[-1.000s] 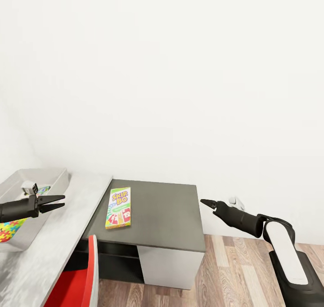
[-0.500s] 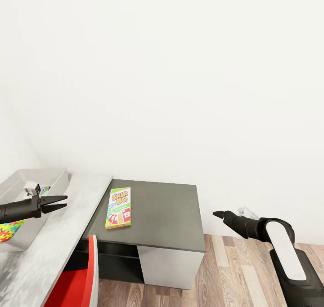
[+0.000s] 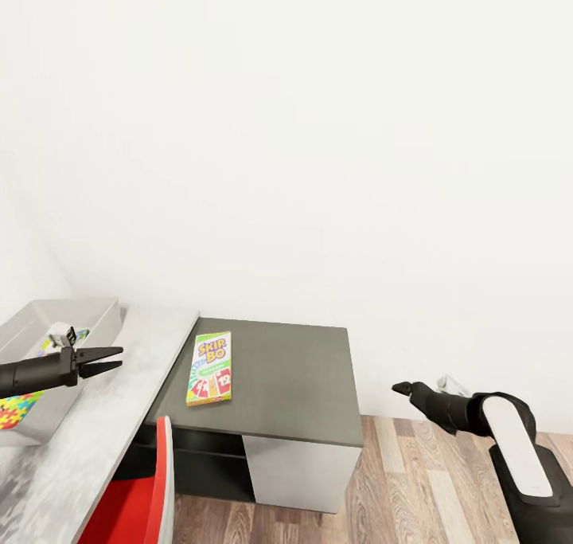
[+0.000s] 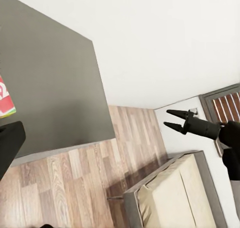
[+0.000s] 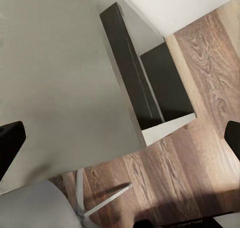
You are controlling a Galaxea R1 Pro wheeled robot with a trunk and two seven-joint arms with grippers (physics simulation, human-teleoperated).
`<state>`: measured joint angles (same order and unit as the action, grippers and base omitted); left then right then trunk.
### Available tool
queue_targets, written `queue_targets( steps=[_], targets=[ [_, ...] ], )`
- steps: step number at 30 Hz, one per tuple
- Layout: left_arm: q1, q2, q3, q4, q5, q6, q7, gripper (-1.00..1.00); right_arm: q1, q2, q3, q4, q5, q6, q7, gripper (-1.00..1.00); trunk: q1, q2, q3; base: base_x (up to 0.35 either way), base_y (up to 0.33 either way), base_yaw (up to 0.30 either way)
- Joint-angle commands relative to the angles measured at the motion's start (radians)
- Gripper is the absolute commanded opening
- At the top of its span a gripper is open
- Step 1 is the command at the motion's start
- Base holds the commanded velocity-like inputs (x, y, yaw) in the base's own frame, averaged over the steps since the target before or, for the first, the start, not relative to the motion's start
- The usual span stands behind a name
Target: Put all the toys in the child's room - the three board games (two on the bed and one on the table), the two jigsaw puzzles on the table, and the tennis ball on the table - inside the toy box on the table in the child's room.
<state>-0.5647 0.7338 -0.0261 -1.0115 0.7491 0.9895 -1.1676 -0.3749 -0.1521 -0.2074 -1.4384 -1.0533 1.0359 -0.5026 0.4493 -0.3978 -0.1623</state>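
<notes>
At the far left of my head view the pale grey toy box sits on the mottled white table, near its back edge. Inside it I make out a jigsaw puzzle box with its bright interlocking pattern, and a small white-and-dark thing behind my left arm that I cannot identify. My left gripper hovers above the table just beside the toy box's right wall, its two fingers parted by a narrow gap with nothing between them. Below it, the red-and-white chair is tucked against the table's front edge.

Next comes the lower dark grey side unit. The yellow-green Skip-Bo board game lies flat on it near its left edge, close to where it joins the table, well apart from both grippers.

Further right, past the unit's right edge and above the wood-plank floor, hangs my right gripper. In the left wrist view its two pointed fingers stand slightly apart and hold nothing. Near it in that view is a beige cushioned piece of furniture on the floor.
</notes>
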Motion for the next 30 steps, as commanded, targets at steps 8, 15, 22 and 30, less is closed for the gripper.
queue_targets(
  steps=[8,15,22,30],
  targets=[
    [-0.001,0.001,-0.003,0.001,0.002,0.005,0.001,1.00,-0.001,0.004,0.005,-0.019,-0.010,0.001,-0.013,1.00,0.001,-0.002,-0.002,0.000,0.000,0.000],
    [-0.001,-0.001,-0.002,0.001,-0.008,0.004,0.038,1.00,0.000,0.005,0.007,-0.012,-0.010,-0.026,-0.011,1.00,0.001,-0.002,-0.002,0.000,0.000,0.000],
    [-0.001,-0.014,-0.001,-0.001,-0.010,0.003,0.071,1.00,0.001,0.003,0.008,-0.010,-0.009,-0.054,-0.010,1.00,0.001,-0.002,-0.002,0.000,0.000,0.000],
    [-0.006,-0.051,-0.008,-0.035,-0.011,0.006,0.094,1.00,0.001,0.002,0.009,0.000,0.012,-0.057,-0.010,1.00,0.001,-0.002,-0.002,0.000,0.000,0.000]
  ],
)
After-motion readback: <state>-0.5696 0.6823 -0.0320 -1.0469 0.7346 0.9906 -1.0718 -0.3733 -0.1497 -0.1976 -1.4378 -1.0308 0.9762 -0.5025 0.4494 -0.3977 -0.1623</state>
